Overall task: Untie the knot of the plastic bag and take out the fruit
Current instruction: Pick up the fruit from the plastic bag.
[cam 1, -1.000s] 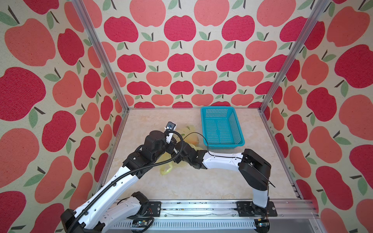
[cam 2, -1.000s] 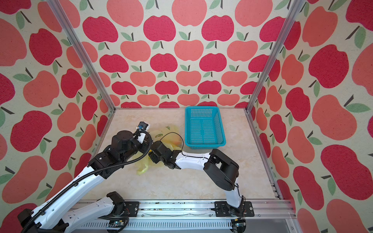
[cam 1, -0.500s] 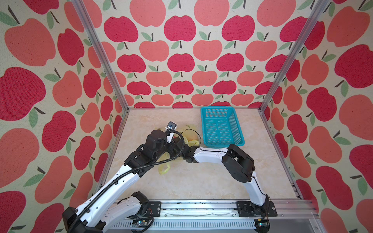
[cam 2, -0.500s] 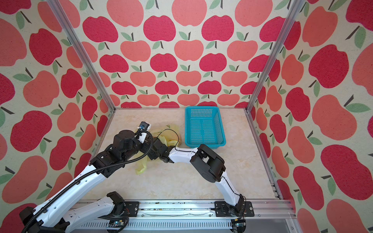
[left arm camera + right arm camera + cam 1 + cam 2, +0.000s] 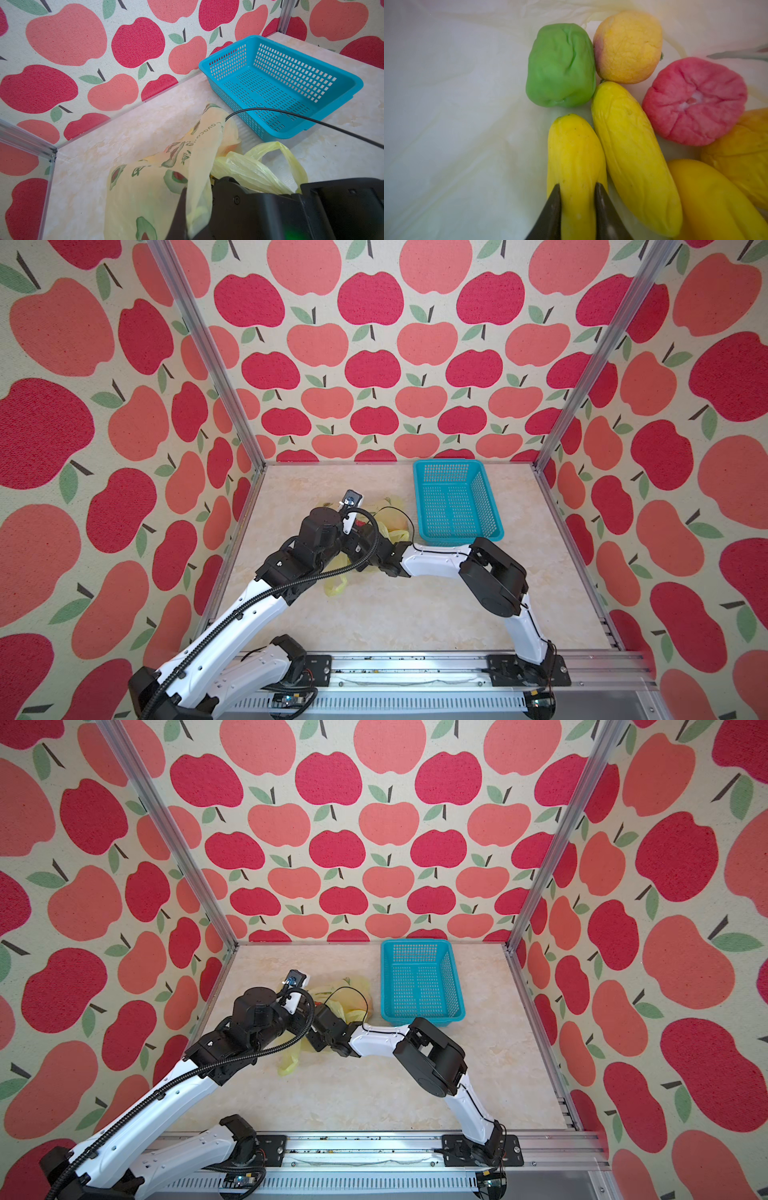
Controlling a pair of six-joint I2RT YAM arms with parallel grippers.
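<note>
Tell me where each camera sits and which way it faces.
Top views: high at the front, looking down towards the back wall; both show left arm, right arm, bag, basket.
Left wrist: on the left arm, looking over the bag to the basket; its jaws pinch it.
Right wrist: inside the bag, facing the fruit; its jaws are closing on a yellow fruit.
Shared: top and left wrist views show bag and basket.
</note>
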